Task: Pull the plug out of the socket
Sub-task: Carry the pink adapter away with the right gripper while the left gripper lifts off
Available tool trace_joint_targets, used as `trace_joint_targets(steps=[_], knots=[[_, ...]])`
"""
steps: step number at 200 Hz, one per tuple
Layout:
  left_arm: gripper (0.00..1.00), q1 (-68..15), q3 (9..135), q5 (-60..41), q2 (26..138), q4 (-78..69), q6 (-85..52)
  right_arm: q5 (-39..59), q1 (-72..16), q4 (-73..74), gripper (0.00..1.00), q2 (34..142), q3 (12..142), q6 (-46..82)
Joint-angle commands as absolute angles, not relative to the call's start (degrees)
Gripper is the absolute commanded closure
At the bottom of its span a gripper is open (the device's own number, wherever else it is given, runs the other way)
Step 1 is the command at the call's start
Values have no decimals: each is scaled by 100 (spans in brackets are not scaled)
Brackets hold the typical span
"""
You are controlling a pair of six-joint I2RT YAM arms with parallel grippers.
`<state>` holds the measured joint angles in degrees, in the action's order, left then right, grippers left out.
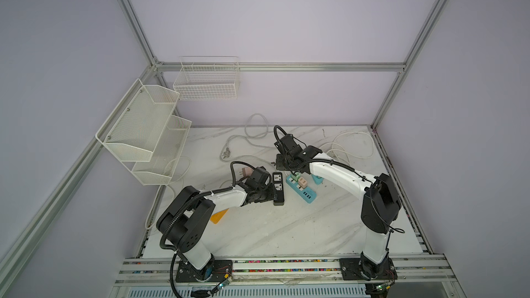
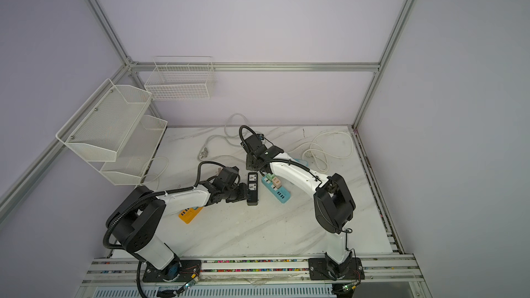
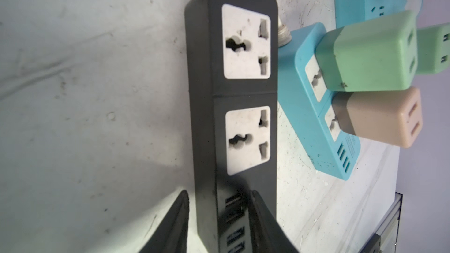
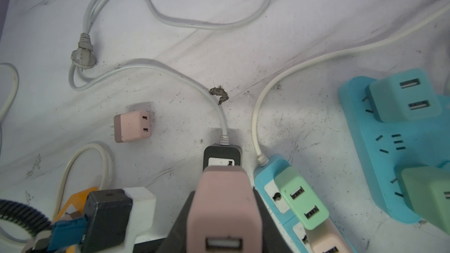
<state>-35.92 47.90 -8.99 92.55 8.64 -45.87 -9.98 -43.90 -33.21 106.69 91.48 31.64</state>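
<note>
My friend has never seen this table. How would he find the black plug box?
Start at the white marble table and look near its middle, where power strips lie side by side. Next to the blue strip holding a green plug and a peach plug is the black strip. It is the only black one, and both its white sockets are empty.

Marble table (image 1: 286,225), power strips (image 1: 277,187), loose cords (image 4: 222,122).

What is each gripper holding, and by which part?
Right gripper holds the pink cube-shaped plug adapter by its sides. Left gripper straddles the USB end of the black plastic power strip; clamping unclear.
</note>
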Motion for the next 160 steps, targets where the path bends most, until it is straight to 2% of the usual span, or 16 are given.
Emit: trace_joint_targets(steps=[1,76,121,160], knots=[[59,-3604,5120,-448,8574,1125,-4266,-687,-4351,-2899,73,10376,8921,2922],[51,-3393,4334,452,6506,1808,-3897,228,-4351,-1990,73,10707,8579,2974],[47,-3279,4229,872,5881,2402,-3807,811,-4431,-944,73,10920,7991,3519],[43,-3191,4054,1132,5545,2547,-3974,916,-4698,-374,73,11225,7837,3716]])
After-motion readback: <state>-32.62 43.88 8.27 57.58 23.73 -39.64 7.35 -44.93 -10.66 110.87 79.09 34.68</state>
